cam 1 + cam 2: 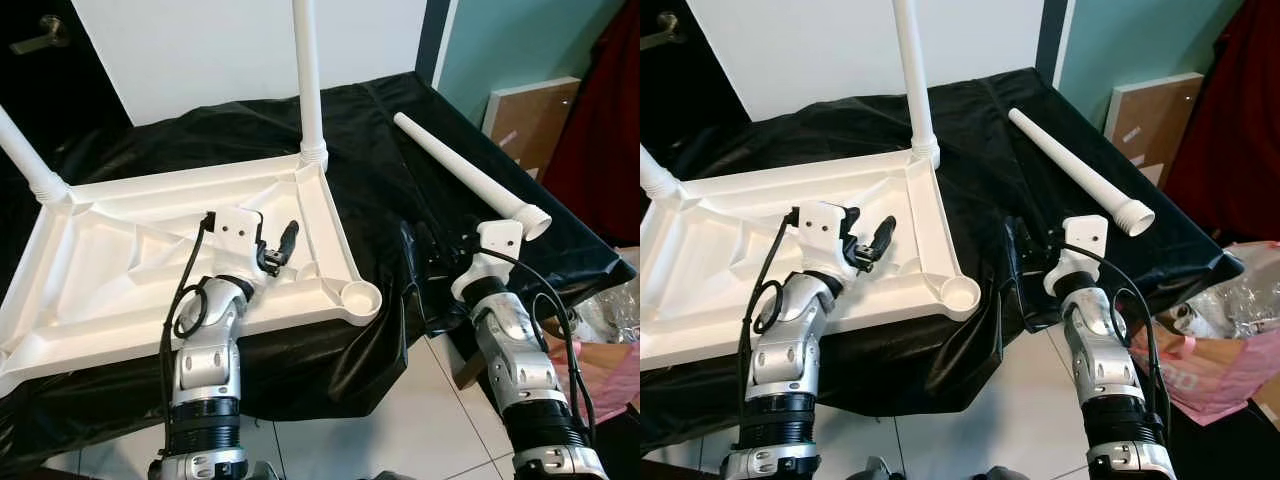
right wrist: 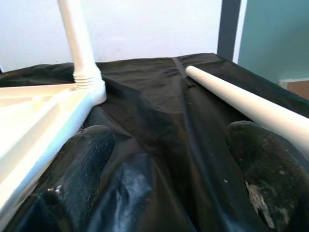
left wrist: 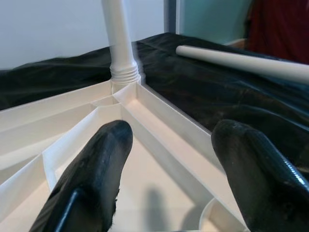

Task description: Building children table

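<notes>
A white plastic table top [image 1: 120,270] lies upside down on a black cloth [image 1: 400,150]. One white leg [image 1: 310,80] stands screwed into its far right corner, and another leg [image 1: 25,160] stands in the far left corner. The near right corner socket [image 1: 360,297] is empty. A loose white leg [image 1: 470,175] lies on the cloth to the right. My left gripper [image 1: 280,248] hovers open over the underside of the top, near its right rim, holding nothing. My right gripper [image 1: 432,250] is open and low over the cloth, between the table top and the loose leg's thick end.
The cloth-covered surface ends just in front of me, above a white tiled floor [image 1: 400,420]. A wooden board [image 1: 530,110] leans against the teal wall at the right. A plastic bag [image 1: 1220,340] lies on the floor at the right. A white panel [image 1: 200,50] stands behind.
</notes>
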### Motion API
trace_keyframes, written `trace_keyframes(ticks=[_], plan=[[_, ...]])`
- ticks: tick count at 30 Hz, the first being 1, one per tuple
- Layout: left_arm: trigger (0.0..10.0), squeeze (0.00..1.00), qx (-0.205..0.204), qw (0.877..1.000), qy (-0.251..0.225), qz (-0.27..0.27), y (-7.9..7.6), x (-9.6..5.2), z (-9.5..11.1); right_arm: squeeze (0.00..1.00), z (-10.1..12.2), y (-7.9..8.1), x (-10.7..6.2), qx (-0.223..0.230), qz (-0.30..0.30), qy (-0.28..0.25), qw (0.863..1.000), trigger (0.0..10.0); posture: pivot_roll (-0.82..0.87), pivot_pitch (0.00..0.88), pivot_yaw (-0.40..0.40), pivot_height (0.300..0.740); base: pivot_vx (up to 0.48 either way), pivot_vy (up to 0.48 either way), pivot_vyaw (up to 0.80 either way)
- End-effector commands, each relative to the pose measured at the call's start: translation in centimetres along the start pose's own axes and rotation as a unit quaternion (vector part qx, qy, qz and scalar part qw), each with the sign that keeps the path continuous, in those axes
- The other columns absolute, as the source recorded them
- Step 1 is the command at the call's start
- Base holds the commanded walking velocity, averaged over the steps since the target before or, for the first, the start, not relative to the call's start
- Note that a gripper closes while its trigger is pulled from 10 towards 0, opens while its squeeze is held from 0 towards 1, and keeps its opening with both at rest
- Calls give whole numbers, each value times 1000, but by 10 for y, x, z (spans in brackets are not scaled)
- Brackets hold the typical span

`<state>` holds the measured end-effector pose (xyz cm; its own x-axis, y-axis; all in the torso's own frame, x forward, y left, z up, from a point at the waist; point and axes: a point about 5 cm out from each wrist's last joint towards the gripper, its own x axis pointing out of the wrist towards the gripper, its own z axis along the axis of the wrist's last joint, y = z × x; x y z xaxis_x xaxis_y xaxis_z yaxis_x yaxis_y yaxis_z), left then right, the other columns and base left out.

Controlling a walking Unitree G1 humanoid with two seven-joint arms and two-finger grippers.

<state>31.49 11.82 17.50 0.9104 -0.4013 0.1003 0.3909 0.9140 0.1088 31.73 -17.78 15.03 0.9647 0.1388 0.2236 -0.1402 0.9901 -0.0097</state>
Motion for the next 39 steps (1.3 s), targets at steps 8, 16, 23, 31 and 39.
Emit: trace_keyframes(ticks=[8,16,23,31,39], plan=[[10000,0,-6,998,10,59,6,-1,-6,0,-3,2,-1,-1,7,10,1000,10000,-51,70,4,740,0,0,0],[10000,0,-9,998,15,56,8,-1,-6,0,-3,2,-1,0,8,11,1000,10000,-49,80,-1,740,0,-232,0],[10000,0,-6,999,18,50,10,0,-7,0,-3,3,-2,3,7,14,1000,10000,-54,106,-10,740,0,-362,0],[10000,0,-5,998,18,54,11,0,-6,0,-3,0,-5,2,4,18,1000,10000,-60,128,-17,740,0,-329,0],[10000,0,3,998,4,67,7,1,-2,0,-3,-2,-4,-2,4,21,1000,10000,-61,135,-23,740,0,0,0]])
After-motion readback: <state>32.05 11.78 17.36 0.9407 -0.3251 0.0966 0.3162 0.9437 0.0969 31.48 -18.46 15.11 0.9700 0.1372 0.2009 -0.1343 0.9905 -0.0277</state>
